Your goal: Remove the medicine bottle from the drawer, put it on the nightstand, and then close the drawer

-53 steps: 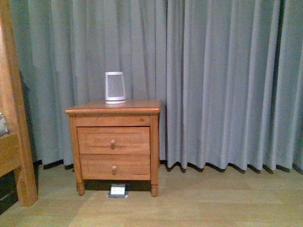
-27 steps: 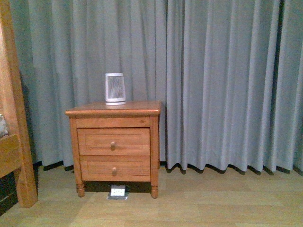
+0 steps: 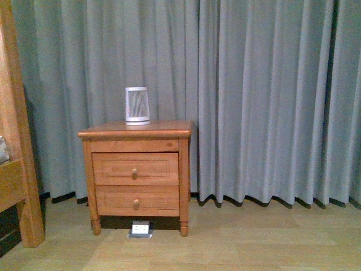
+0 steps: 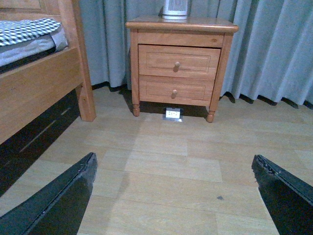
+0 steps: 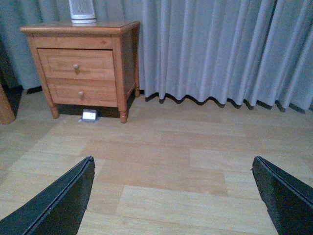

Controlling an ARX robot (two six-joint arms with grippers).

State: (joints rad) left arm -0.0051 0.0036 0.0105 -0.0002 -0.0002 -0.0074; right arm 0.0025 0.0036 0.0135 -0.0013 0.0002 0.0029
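Zero steps done as far as I can tell: the drawer (image 3: 158, 168) is fully shut, so the medicine bottle isn't visible, presumably inside. The nightstand (image 3: 169, 125) sits around 8 o'clock in the front view, with only a ribbed device (image 3: 137, 105) on top. Left gripper (image 4: 174, 164) and right gripper (image 5: 172, 164) both hover low over the floor (image 5: 161, 156), well short of it, fingers spread wide, holding nothing.

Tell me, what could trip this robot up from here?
1. The upper drawer and the lower drawer look alike, with matching knobs, so it might pull the wrong one.
2. The ribbed device stands on the nightstand; setting anything down beside it could knock it over.
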